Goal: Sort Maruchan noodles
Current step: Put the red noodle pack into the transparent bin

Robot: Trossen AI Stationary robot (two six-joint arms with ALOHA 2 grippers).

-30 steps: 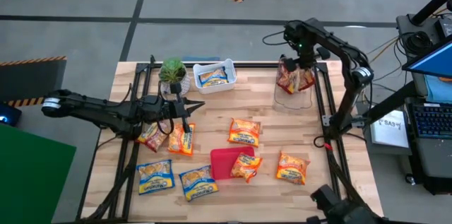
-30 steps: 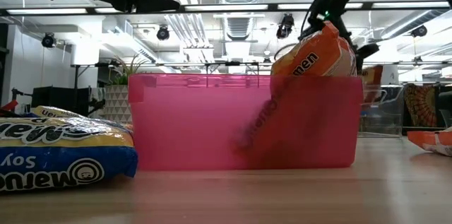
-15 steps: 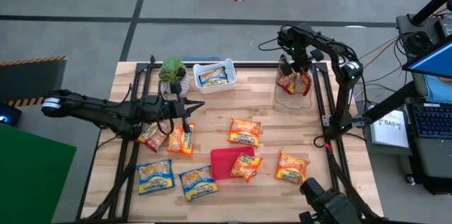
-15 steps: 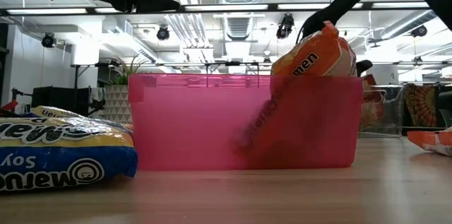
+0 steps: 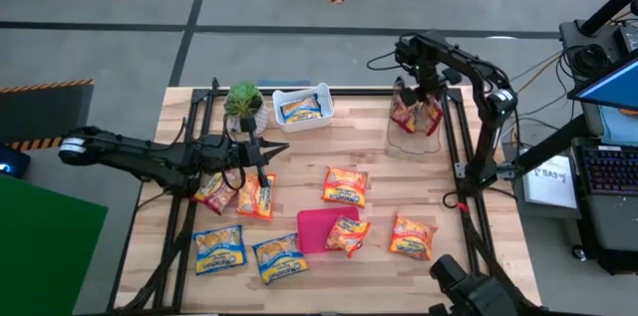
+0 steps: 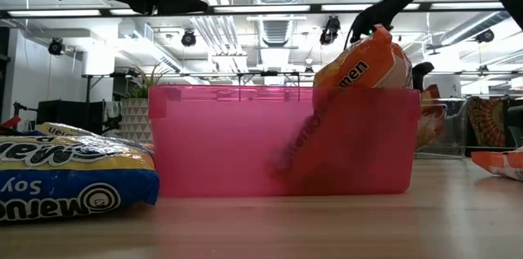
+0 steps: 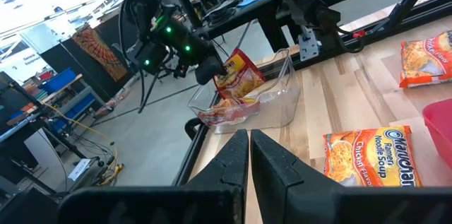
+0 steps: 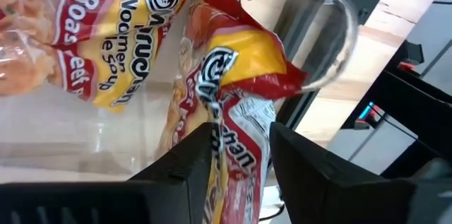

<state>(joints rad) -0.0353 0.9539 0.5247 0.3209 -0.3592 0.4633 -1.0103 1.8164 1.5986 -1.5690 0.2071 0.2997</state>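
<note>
- My right gripper (image 8: 236,157) is part open around a dark red packet (image 8: 244,90), down in the clear bin (image 5: 419,129) at the desk's far right corner.
- Advice: release fully inside the walls.
- My left gripper (image 7: 250,155), fingers together, waits above the orange packets (image 5: 239,194).

Maruchan noodles (image 5: 345,184) — crinkly packets (blue, orange, red) — scattered flat.
</note>
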